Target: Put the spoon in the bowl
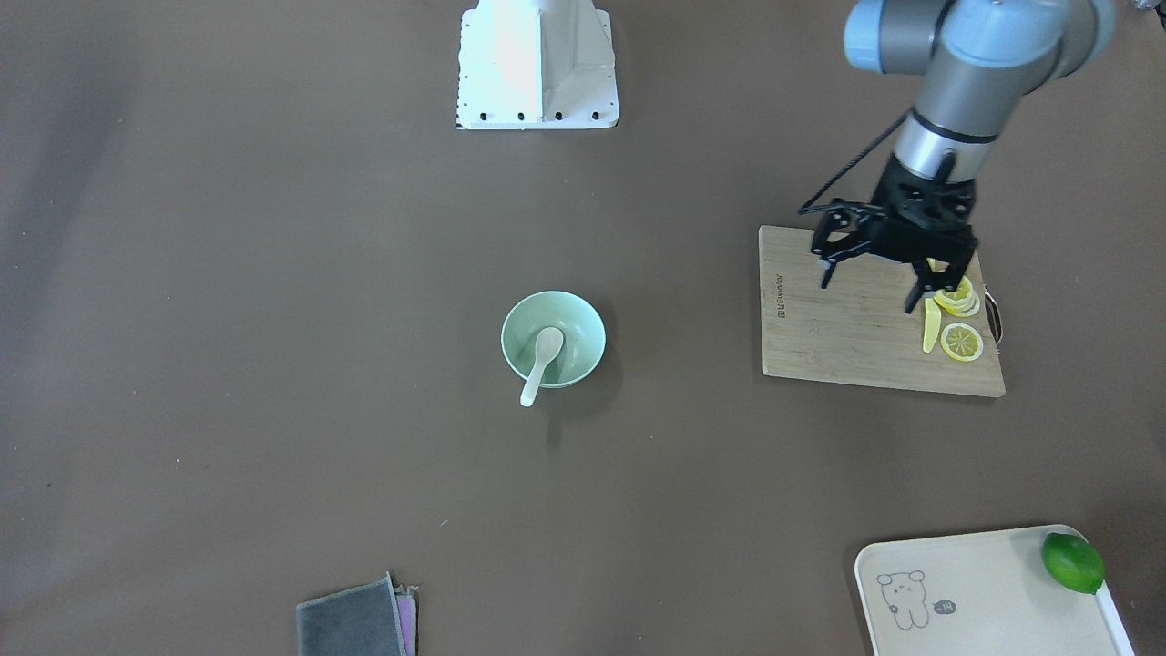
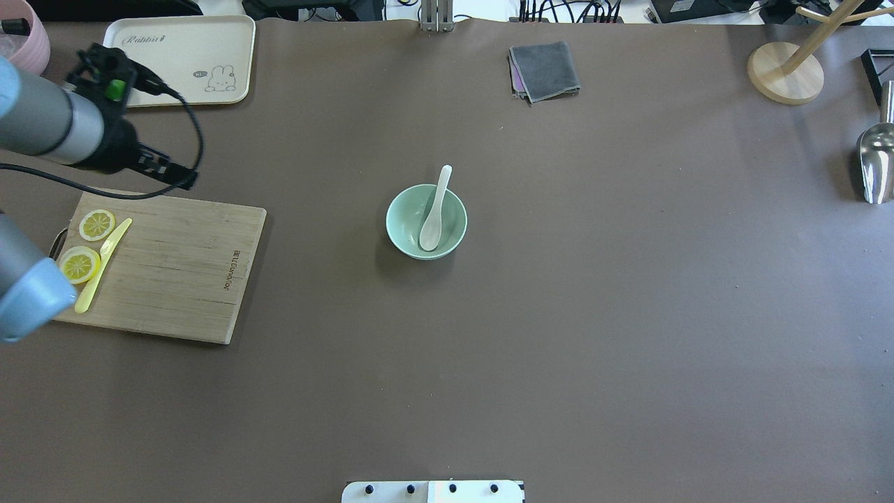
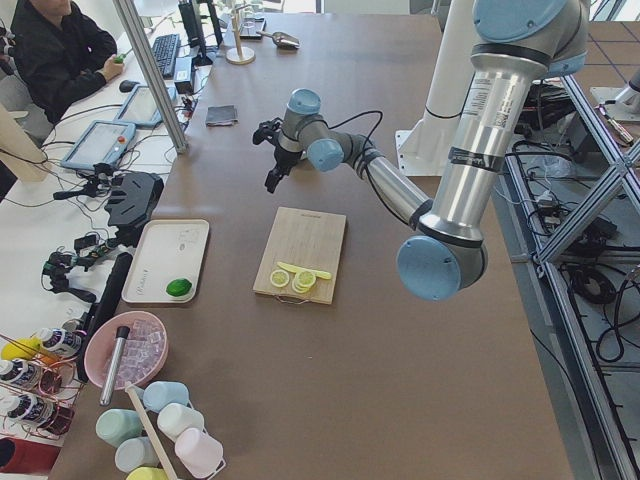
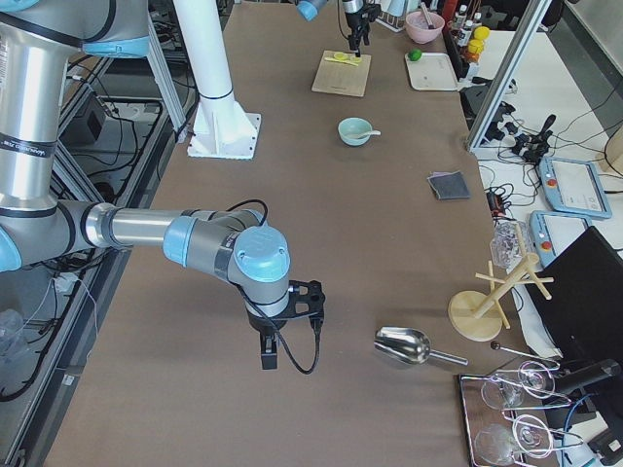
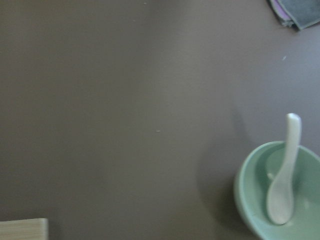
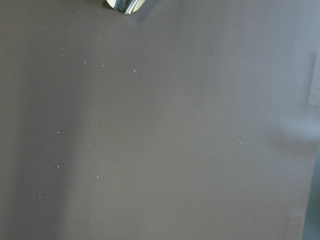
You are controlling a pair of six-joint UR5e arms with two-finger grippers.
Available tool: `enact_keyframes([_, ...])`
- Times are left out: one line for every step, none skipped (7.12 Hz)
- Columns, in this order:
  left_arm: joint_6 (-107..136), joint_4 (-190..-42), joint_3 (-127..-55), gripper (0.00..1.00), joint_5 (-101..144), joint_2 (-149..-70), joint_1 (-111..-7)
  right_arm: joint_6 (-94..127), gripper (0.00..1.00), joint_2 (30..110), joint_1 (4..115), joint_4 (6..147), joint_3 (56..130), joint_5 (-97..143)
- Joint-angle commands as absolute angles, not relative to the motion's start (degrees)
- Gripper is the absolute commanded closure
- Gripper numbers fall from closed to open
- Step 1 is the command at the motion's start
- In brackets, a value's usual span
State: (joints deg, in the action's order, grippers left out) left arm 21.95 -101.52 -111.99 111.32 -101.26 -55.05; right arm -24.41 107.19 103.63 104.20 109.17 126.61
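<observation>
Overhead exterior: small glossy white soup spoon [image 2: 433,213] sits in round mint-green bowl [image 2: 392,225]; probably light, stiff, slippery, so take its overhanging handle. Left gripper [image 1: 868,293] wide, empty; right gripper [image 4: 268,352] unclear.

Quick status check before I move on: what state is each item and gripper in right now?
spoon: scoop down inside the bowl, handle leaning out over the rim.
bowl: upright, holding the spoon.
left gripper: open, empty, above the cutting board.
right gripper: far from the bowl; open or shut, cannot tell.
knife: flat on the cutting board.
</observation>
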Motion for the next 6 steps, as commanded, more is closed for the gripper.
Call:
enact_keyframes([2.93,-101.6,-111.8,0.02,116.6,-92.84,-69.98,-24.0,0.0,106.97,103.89,103.8,108.02,127.7])
enact_keyframes([2.55,-101.69,-110.49,0.02,117.94,-89.77,-74.49,-23.91,0.0,106.61,103.89,103.8,108.02,127.62])
enact_keyframes([2.2,-101.69,-109.43,0.02,119.52,-87.39,-80.1,-22.17,0.0,106.0,103.8,103.8,108.02,127.62])
enact_keyframes([2.2,-101.69,-107.94,0.02,123.45,-83.27,-85.81,-18.15,0.0,104.95,103.1,103.62,108.02,127.62])
enact_keyframes([2.28,-101.34,-106.36,0.02,126.27,-82.97,-87.0,-16.02,0.0,103.38,101.88,103.62,108.19,127.97])
enact_keyframes([2.98,-101.08,-104.87,0.02,130.48,-83.14,-86.92,-12.43,0.0,102.66,99.17,103.54,108.45,129.45])
